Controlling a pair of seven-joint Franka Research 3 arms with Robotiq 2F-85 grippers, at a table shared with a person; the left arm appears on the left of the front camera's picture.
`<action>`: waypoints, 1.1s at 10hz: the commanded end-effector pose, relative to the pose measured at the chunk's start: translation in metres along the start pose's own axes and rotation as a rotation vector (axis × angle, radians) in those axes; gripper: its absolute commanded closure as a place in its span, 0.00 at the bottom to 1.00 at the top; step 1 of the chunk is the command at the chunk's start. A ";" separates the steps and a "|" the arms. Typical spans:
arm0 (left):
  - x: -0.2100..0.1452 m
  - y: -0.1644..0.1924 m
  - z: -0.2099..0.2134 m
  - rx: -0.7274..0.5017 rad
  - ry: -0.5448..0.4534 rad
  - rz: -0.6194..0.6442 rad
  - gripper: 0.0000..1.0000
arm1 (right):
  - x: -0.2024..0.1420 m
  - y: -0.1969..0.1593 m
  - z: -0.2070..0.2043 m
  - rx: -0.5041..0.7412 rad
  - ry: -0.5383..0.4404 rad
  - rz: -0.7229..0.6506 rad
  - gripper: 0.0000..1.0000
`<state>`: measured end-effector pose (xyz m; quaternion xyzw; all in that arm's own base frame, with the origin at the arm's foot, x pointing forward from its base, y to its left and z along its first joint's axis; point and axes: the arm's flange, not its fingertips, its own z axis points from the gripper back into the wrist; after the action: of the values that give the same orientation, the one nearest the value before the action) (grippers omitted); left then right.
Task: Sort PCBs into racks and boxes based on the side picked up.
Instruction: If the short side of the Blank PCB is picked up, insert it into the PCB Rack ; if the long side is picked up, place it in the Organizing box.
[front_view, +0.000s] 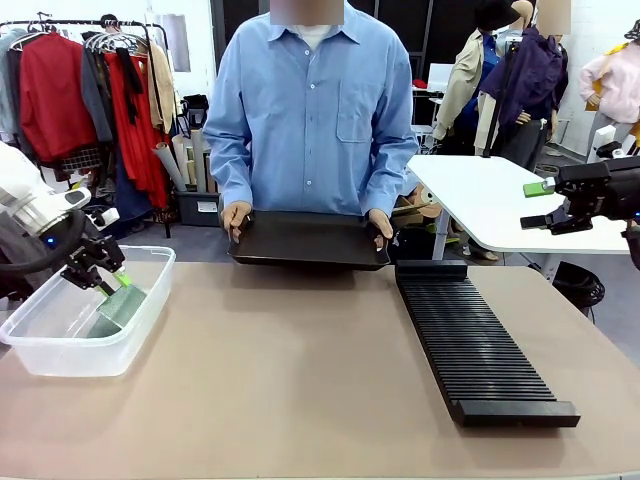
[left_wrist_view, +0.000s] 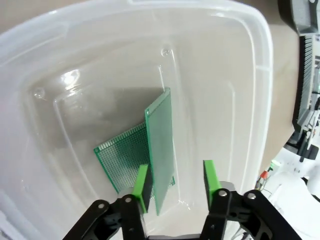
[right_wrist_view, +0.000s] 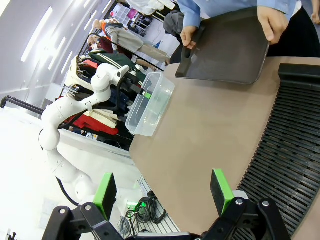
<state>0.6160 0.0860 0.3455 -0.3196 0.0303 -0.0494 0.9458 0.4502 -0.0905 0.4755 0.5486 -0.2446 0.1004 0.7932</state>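
Observation:
The clear box (front_view: 60, 350) stands at the table's left. My left gripper (front_view: 112, 280) hangs over its inside. In the left wrist view my left gripper (left_wrist_view: 175, 172) is open. A light green PCB (left_wrist_view: 161, 140) stands on edge between the fingers, close against one pad and apart from the other. A second PCB (left_wrist_view: 122, 155) lies flat on the bottom of the box (left_wrist_view: 260, 75). The PCB (front_view: 122, 303) shows tilted inside the box. The long black rack (front_view: 470, 350) lies at the right. My right gripper (front_view: 538, 205) hovers open and empty, high at the right (right_wrist_view: 162, 192).
A person at the far side holds a flat black tray (front_view: 305, 240) at the table's edge with both hands (front_view: 236, 215). The rack (right_wrist_view: 295, 150) lies below my right gripper. A white table (front_view: 500, 200) stands behind at the right.

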 end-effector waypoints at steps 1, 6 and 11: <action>-0.013 -0.018 0.010 0.043 -0.012 0.054 0.00 | 0.002 0.002 0.001 0.008 -0.003 0.006 0.00; -0.033 -0.062 0.032 0.153 -0.033 0.138 0.00 | 0.002 0.002 0.001 0.008 -0.003 0.006 0.00; -0.031 -0.075 0.040 0.165 -0.050 0.137 0.00 | 0.002 0.002 0.001 0.008 -0.003 0.006 0.00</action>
<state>0.5799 0.0519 0.4247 -0.2313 0.0215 0.0286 0.9722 0.4502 -0.0904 0.4755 0.5486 -0.2446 0.1004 0.7932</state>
